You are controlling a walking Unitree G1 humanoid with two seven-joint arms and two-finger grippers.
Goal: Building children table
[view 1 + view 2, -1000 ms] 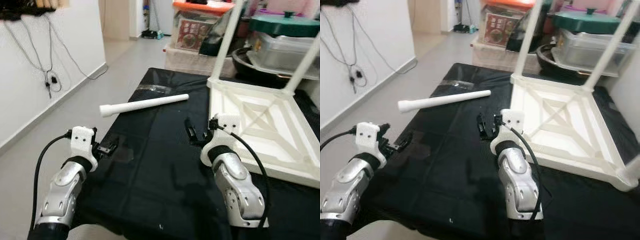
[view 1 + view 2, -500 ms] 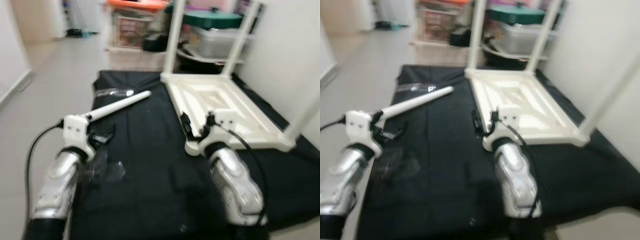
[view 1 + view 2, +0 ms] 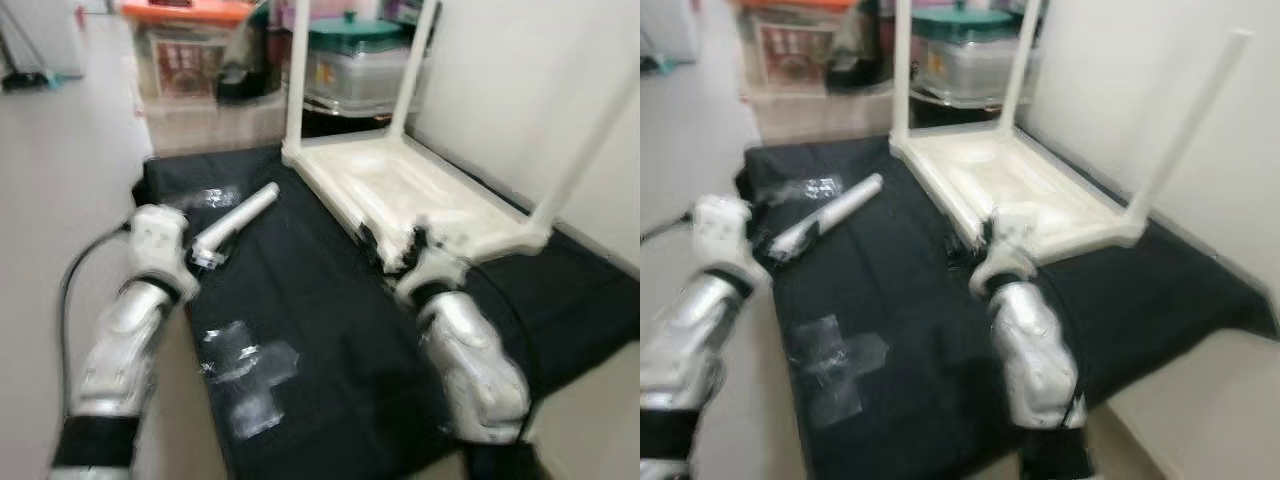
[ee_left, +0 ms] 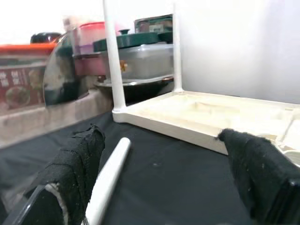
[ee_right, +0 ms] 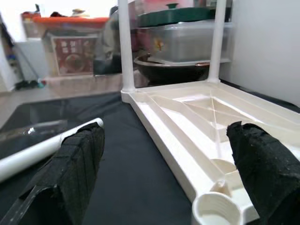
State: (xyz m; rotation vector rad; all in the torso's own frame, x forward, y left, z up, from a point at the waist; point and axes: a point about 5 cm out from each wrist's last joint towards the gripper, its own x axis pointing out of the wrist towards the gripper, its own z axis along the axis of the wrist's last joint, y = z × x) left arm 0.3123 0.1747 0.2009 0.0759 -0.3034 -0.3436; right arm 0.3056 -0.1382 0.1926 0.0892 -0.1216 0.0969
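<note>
A white children's table [image 3: 440, 195] lies upside down on a black cloth [image 3: 330, 330], with three legs standing up from its corners. Its near corner has an open round socket [image 5: 212, 212]. A loose white leg [image 3: 238, 220] lies on the cloth to the table's left. My left gripper [image 3: 207, 258] is open, just by the leg's thick end; between its fingers [image 4: 75, 171] the leg [image 4: 108, 180] lies ahead. My right gripper [image 3: 392, 245] is open beside the table's near corner, holding nothing.
Crumpled clear plastic wrap [image 3: 245, 365] lies on the cloth near me. Storage boxes [image 3: 185, 55] and a green-lidded container [image 3: 365, 40] stand behind the table. A white wall [image 3: 520, 80] runs along the right. Bare floor [image 3: 60, 180] lies to the left.
The whole view has swung round and blurred, so the camera has moved. The left gripper now sits closer to the loose leg's thick end. Both grippers stay open.
</note>
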